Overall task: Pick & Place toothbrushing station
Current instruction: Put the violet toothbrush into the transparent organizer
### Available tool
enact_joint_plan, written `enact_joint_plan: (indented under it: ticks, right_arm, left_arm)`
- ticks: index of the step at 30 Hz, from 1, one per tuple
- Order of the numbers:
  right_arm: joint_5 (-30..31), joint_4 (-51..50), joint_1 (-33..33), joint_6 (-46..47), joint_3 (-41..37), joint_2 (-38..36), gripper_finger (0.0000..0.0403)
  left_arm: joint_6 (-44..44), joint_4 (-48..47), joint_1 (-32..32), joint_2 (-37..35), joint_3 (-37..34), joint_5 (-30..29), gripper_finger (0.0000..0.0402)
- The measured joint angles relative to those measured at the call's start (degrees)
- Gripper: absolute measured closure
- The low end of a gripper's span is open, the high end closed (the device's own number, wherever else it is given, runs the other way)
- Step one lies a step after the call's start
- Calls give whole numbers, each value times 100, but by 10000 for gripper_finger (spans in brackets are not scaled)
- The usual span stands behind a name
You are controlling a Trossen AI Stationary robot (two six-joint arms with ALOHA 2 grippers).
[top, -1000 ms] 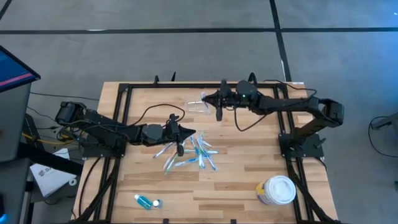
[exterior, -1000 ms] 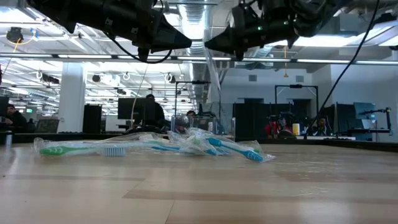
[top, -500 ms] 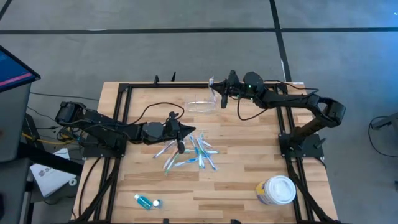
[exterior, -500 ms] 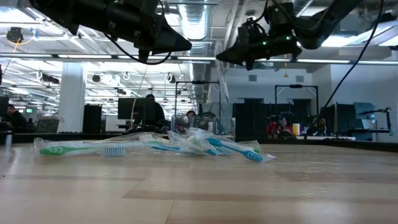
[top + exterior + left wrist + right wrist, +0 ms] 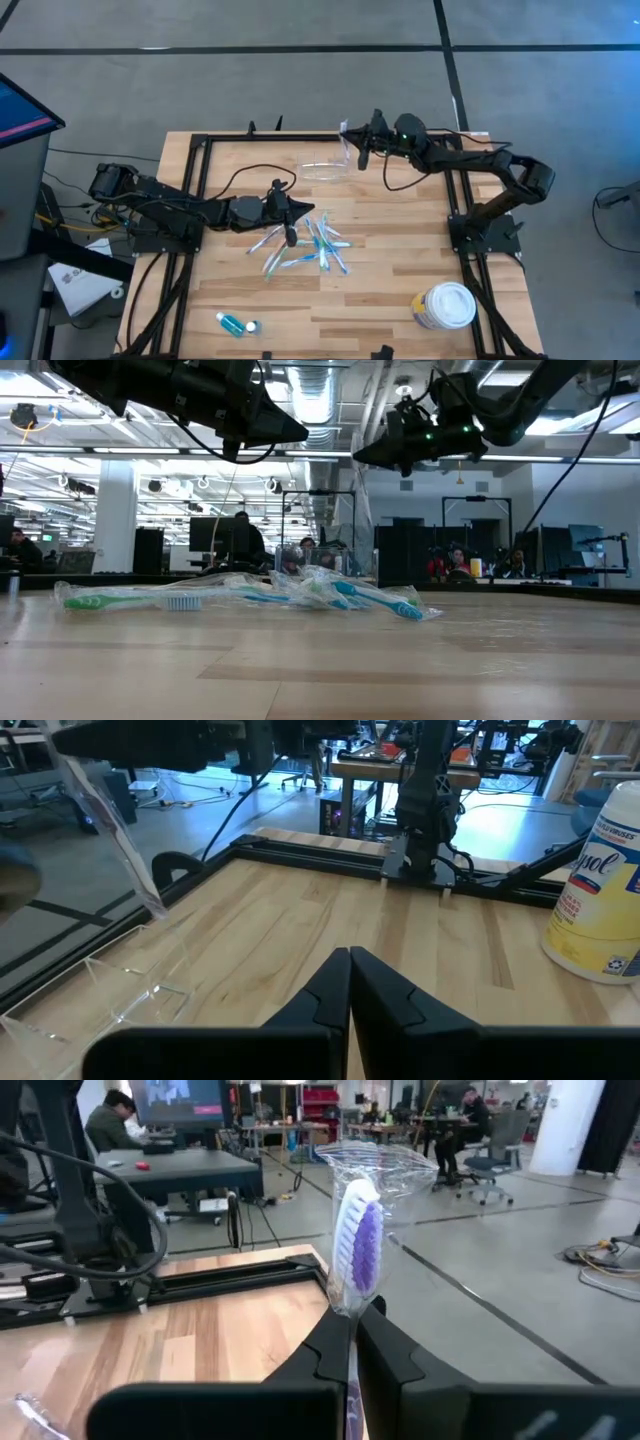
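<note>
The left gripper (image 5: 291,236) is held with its jaws together on nothing, high above the far edge of the toothbrush pile (image 5: 305,247), a loose heap of wrapped brushes lying flat on the table (image 5: 400,270). None of that heap is seen to be stowed, so most of the task is judged to be left. A small blue bottle (image 5: 236,323) is seen well back from these jaws, near the table's front edge, and is not in the way.

Between the two grippers the toothbrushing station (image 5: 324,171) is found, a clear low holder resting on the table near its far edge, ahead of the left jaws and just beside the right ones. Whether anything is already lodged in it cannot be told.

The right gripper (image 5: 362,152) is raised off the table by the far edge, its jaws clamped on a wrapped purple toothbrush (image 5: 357,1250) that is held upright. One brush is thus judged to be in transit, its placing not yet done. A white-lidded tub (image 5: 447,305) is stood well behind the right jaws, clear of the path
</note>
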Motion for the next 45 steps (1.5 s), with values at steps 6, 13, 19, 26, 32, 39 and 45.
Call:
enact_joint_plan:
  ticks: [6, 13, 19, 26, 32, 39, 45]
  right_arm:
    - [2, 1183, -101, 256, -630, 2, 403]
    - [39, 1310, -147, 301, -779, 2, 403]
    - [55, 1373, -178, 302, -779, 3, 403]
    - [64, 2446, -180, 498, -775, 860, 403]
    - [66, 3015, -265, 740, -781, 1370, 403]
    - [80, 3526, -289, 928, -779, 1915, 403]
    - [72, 4182, -289, 1158, -774, 2425, 403]
  left_arm:
    - [0, 1, 0, 0, 0, 2, 400]
    - [0, 13, 0, 0, 0, 0, 400]
    - [0, 30, 0, 0, 0, 2, 400]
    - [0, 29, 0, 0, 0, 2, 400]
    - [0, 30, 0, 0, 0, 2, 400]
    - [0, 27, 0, 0, 0, 2, 400]
    - [0, 27, 0, 0, 0, 2, 400]
